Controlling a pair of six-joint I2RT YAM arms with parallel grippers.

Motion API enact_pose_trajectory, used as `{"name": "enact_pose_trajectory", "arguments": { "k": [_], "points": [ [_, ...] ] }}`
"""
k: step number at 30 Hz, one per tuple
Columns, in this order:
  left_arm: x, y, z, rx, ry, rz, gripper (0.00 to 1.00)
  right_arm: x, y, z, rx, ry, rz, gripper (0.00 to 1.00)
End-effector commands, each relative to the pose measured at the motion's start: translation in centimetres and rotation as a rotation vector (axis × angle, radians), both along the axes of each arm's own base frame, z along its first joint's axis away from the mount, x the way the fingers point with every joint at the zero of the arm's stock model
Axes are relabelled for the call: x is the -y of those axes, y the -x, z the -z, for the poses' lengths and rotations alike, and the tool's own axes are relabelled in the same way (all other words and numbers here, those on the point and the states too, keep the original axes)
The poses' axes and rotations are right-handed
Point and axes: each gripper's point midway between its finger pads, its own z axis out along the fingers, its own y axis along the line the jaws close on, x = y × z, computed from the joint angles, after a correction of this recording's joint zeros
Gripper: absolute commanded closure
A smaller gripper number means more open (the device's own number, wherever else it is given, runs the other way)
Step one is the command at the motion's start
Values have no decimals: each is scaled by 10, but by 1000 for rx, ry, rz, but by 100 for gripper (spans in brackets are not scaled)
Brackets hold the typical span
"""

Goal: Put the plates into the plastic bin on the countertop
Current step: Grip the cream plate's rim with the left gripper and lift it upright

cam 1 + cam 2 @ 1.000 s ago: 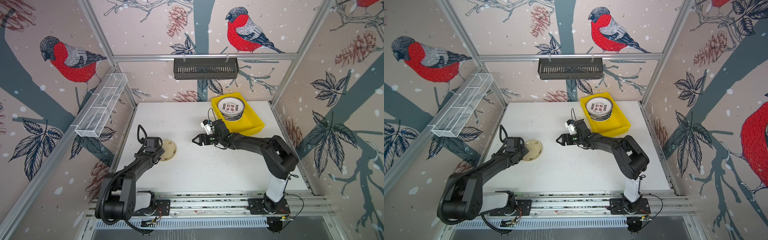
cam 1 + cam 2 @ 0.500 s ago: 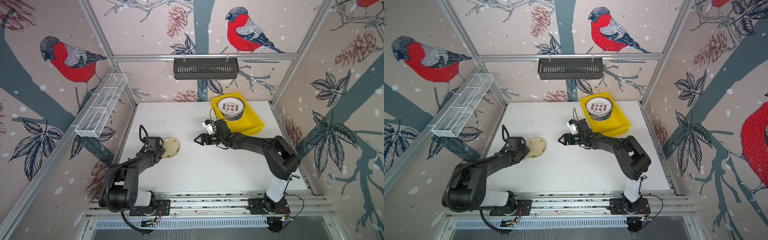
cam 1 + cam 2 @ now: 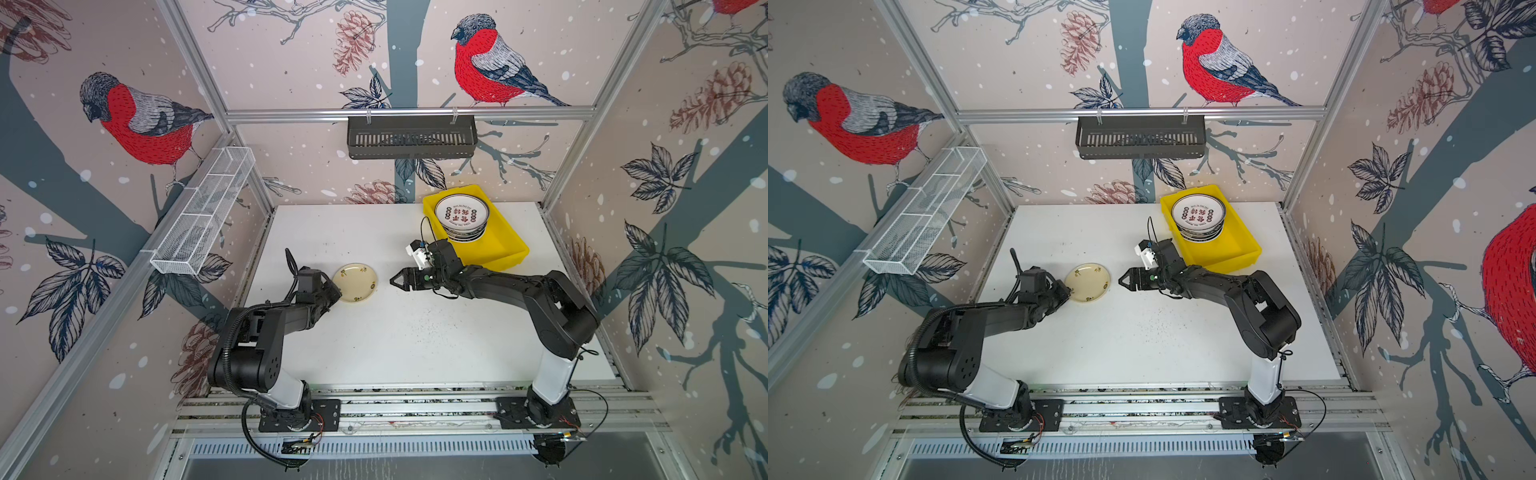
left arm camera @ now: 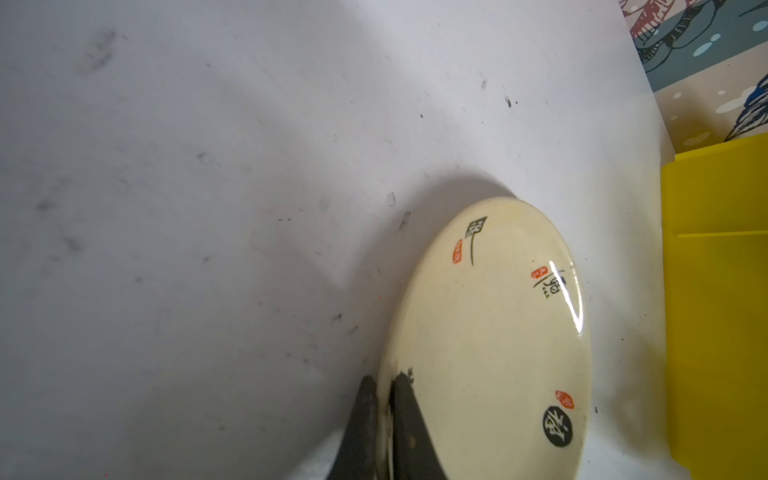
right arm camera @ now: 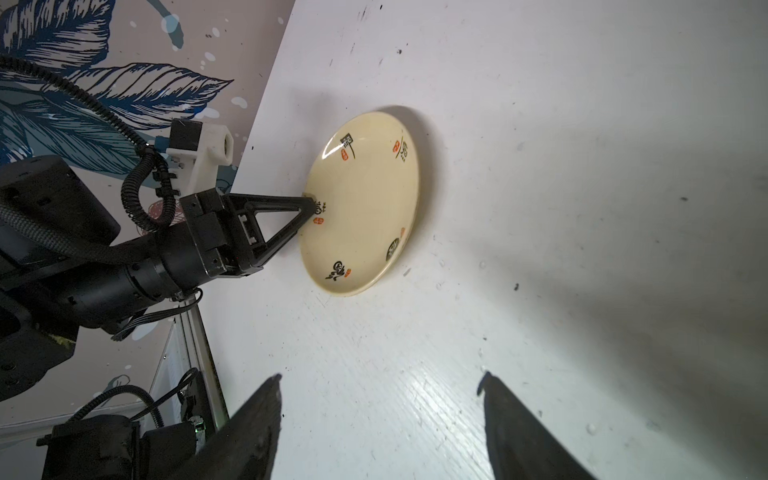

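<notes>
White tabletop (image 3: 415, 340) holds one loose cream plate (image 3: 356, 283), its left rim pinched in the left tool (image 3: 337, 296) while the right tool (image 3: 392, 281) gapes nearby; next, lift it across to the far-right yellow bin (image 3: 498, 255).

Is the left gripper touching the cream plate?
Touching. The left wrist view shows the left gripper shut on the cream plate, one finger on each side of its rim.

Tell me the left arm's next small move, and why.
Probably lift a little: the left gripper is shut on the rim of the cream plate, which lies on the countertop short of the plastic bin, and the open right gripper hovers beside it.
</notes>
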Motion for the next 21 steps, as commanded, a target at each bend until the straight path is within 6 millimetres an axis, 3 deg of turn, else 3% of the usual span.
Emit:
{"name": "enact_pose_trajectory", "arguments": {
  "k": [1, 7, 14, 21],
  "points": [
    [7, 30, 24, -140, -20, 64, 100, 1, -3, 1, 10, 3, 6, 24],
    [21, 23, 1, -65, -14, 102, 100, 5, -3, 9, -2, 19, 15, 25],
    [45, 9, -41, 46, 19, 164, 100, 8, -4, 8, 0, 19, 21, 25],
    [52, 4, -74, 124, 33, 178, 100, 9, -3, 8, -2, 15, 17, 26]
  ]
}}
